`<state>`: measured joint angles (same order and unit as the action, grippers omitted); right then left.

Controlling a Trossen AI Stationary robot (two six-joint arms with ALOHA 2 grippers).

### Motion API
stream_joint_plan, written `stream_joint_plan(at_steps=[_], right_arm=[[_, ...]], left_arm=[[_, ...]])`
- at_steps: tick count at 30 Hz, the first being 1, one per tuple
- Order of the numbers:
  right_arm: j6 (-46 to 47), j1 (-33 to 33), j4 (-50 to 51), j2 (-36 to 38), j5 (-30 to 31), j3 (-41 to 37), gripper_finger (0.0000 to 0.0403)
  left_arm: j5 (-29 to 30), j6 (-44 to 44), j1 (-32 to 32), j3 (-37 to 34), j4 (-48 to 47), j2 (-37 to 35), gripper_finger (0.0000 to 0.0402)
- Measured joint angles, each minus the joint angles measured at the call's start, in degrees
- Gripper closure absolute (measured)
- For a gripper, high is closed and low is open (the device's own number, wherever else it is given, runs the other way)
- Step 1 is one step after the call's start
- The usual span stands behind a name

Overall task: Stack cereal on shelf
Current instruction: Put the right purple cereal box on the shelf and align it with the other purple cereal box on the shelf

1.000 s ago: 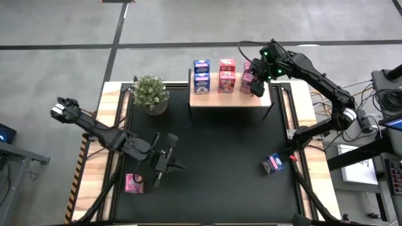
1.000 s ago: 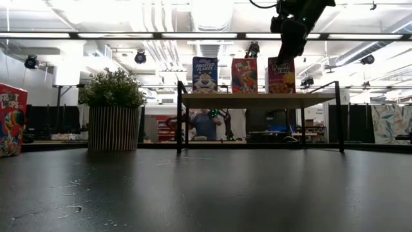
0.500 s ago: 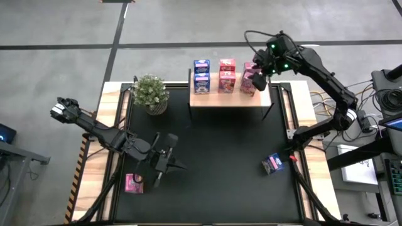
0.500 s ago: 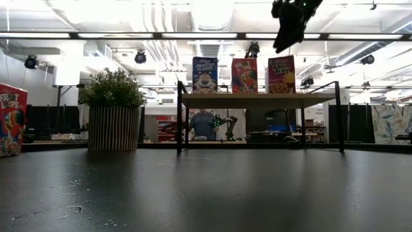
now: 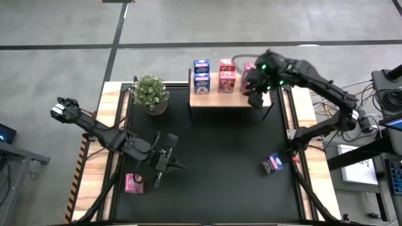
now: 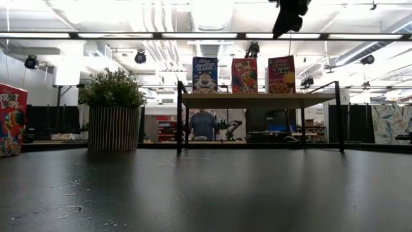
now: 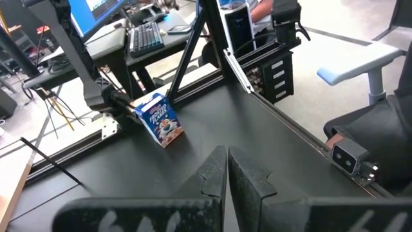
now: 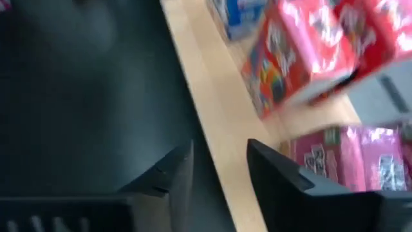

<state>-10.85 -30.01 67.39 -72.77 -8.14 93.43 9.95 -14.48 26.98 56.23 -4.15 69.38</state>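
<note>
The shelf (image 5: 229,98), a pale wood board on black posts, stands at the table's far edge. Blue (image 5: 201,76), red (image 5: 227,75) and pink (image 5: 247,74) cereal boxes stand upright on it; the low view shows their fronts (image 6: 205,75) (image 6: 244,75) (image 6: 281,74). My right gripper (image 5: 254,96) hangs open above the shelf's right end, clear of the pink box (image 8: 347,161), and touches nothing. My left gripper (image 5: 168,161) is shut and waits low over the table's near left part. A pink box (image 5: 133,182) lies beside it, and a blue box (image 5: 272,164) lies near the right edge.
A potted plant (image 5: 150,93) stands left of the shelf at the far edge. A red cereal box (image 6: 11,119) shows at the left in the low view. The black tabletop (image 5: 220,144) between both arms is bare. A person stands in the room behind the shelf.
My right gripper has risen off the top of the pink box at the shelf's right end and drawn back toward the table's near edge. The pink box stays upright on the shelf.
</note>
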Motion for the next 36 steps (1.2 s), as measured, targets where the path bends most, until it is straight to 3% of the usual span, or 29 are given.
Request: stream_joint_plan(at_steps=[6,11,15,21,36], right_arm=[[0.9,3.3,-1.4,0.0,16.1,-8.9,0.0335],[0.8,3.1,-3.7,0.0,24.0,-13.9,0.0383],[0.2,3.1,-5.0,0.0,29.0,-14.9,0.0393],[-1.7,2.9,-4.7,0.1,33.1,-14.8,0.0394],[-4.4,2.3,-4.7,0.1,33.9,-14.8,0.0394]], left_arm=[[0.0,0.0,0.0,0.0,-0.4,0.0,0.0402],[0.0,0.0,0.0,0.0,-0.5,0.0,0.0402],[0.0,0.0,0.0,0.0,-0.6,0.0,0.0402],[0.0,0.0,0.0,-0.1,-0.6,0.1,0.0402],[0.0,0.0,0.0,-0.1,-0.7,0.1,0.0402]])
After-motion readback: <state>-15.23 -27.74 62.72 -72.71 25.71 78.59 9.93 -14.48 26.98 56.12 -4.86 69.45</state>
